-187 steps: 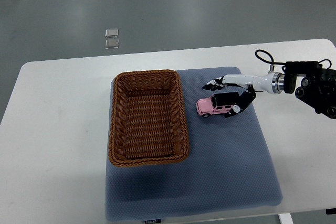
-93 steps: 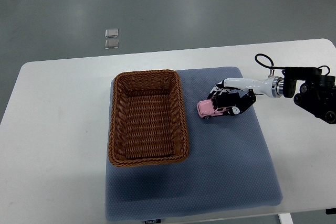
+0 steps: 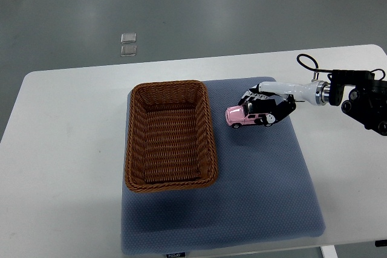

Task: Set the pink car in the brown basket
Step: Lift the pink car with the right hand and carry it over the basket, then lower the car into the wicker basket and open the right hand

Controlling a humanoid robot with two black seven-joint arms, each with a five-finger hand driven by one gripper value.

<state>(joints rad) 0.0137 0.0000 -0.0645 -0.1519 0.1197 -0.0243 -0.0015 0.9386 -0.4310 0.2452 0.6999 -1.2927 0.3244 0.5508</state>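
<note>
Pink toy car (image 3: pixel 243 116) sits clamped in my right hand (image 3: pixel 266 108) over the blue-grey mat (image 3: pixel 260 185), just beside the brown woven wicker basket (image 3: pixel 170 135). Risk: grip covers only the rear; nose could snag the rim and twist free.

Blue-grey mat (image 3: pixel 254 191) on white table (image 3: pixel 66 149), grey floor (image 3: pixel 211 10) beyond

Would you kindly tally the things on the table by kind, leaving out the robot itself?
Pink car: 1
Brown basket: 1
Blue-grey mat: 1
Total: 3
</note>
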